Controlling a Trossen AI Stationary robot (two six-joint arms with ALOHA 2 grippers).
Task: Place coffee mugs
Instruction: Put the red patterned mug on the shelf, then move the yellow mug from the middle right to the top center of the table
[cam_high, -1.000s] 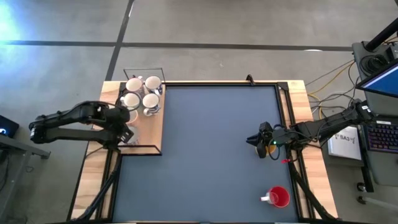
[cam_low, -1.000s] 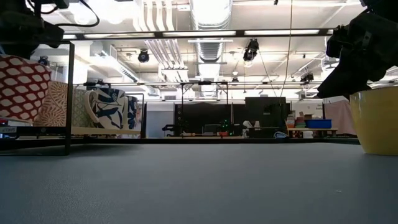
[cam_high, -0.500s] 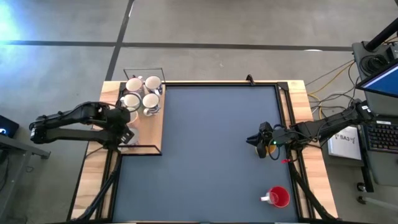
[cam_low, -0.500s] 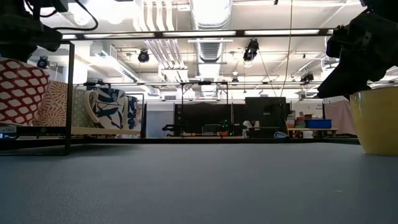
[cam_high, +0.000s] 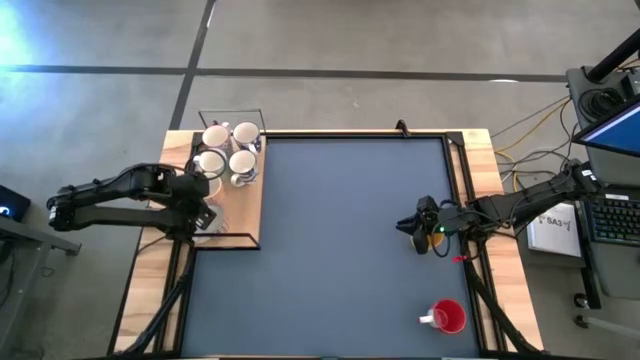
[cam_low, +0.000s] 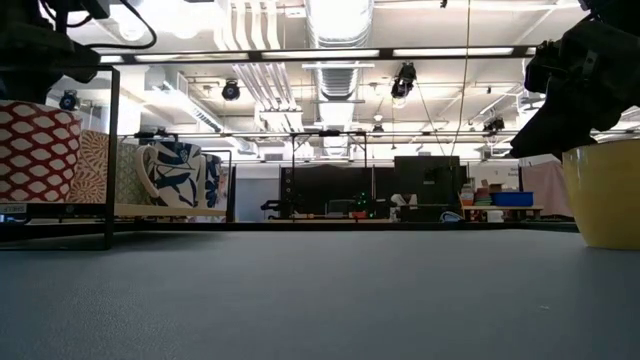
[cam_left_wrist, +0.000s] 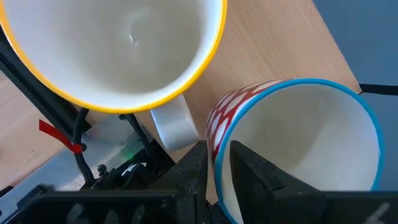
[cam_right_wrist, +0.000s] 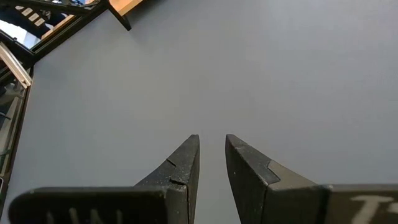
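The left pincer (cam_left_wrist: 214, 165) is opening around the rim of the red-patterned mug (cam_left_wrist: 292, 143); raise the pincer straight, clear of the yellow-rimmed mug (cam_left_wrist: 112, 50). The right pincer (cam_right_wrist: 211, 158) hangs slightly parted, empty.

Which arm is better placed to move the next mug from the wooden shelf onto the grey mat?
Left. Its end effector is opening around the rim of the red-patterned mug at the wooden shelf; the right end effector hovers empty over the mat.

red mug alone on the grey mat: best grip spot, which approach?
Pinch the rim wall of the red mug from straight above, one finger inside, opposite the handle: it stands upright, mouth open, handle toward the left arm's side.
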